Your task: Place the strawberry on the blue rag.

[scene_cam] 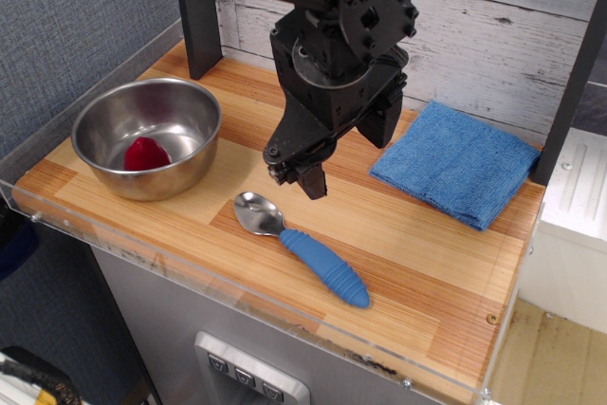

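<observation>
The strawberry (145,154), a small smooth deep-red cone, lies inside the steel bowl (194,101) at the left of the wooden table. The blue rag (455,161), a folded square of terry cloth, lies flat at the right back of the table. My black gripper (296,177) hangs over the middle of the table, between bowl and rag, just above the spoon's head. Its fingers (315,181) point down with a wide gap and hold nothing.
A steel spoon with a blue ribbed handle (324,266) lies near the front edge, below the gripper. A dark post (199,16) stands at the back left. A clear plastic rim (237,282) runs along the table's front and left sides.
</observation>
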You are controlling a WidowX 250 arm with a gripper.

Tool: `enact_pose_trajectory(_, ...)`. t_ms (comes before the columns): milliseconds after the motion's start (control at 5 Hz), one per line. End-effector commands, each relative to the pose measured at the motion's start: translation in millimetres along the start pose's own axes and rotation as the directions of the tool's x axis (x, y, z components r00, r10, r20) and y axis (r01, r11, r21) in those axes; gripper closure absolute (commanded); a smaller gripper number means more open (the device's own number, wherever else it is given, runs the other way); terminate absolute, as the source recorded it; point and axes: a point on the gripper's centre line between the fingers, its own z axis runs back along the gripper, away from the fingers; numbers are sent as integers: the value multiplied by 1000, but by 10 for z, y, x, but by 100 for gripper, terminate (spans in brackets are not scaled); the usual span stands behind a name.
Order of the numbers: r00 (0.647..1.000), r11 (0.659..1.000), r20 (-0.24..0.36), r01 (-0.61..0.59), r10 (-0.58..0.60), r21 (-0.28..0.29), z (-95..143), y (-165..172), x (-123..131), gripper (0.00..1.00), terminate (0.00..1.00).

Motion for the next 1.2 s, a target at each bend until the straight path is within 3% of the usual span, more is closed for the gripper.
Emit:
enact_pose_trajectory(0,1000,1000,0,0,0,0,0,0,0,0,0)
enact_pose_trajectory(400,984,986,64,-166,164,26,126,333,510,0,0)
enact_pose_trajectory(600,971,972,60,-232,230,38,146,446,751,0,0)
enact_pose_trajectory(1000,922,922,78,-383,378,62,115,569,1236,0,0)
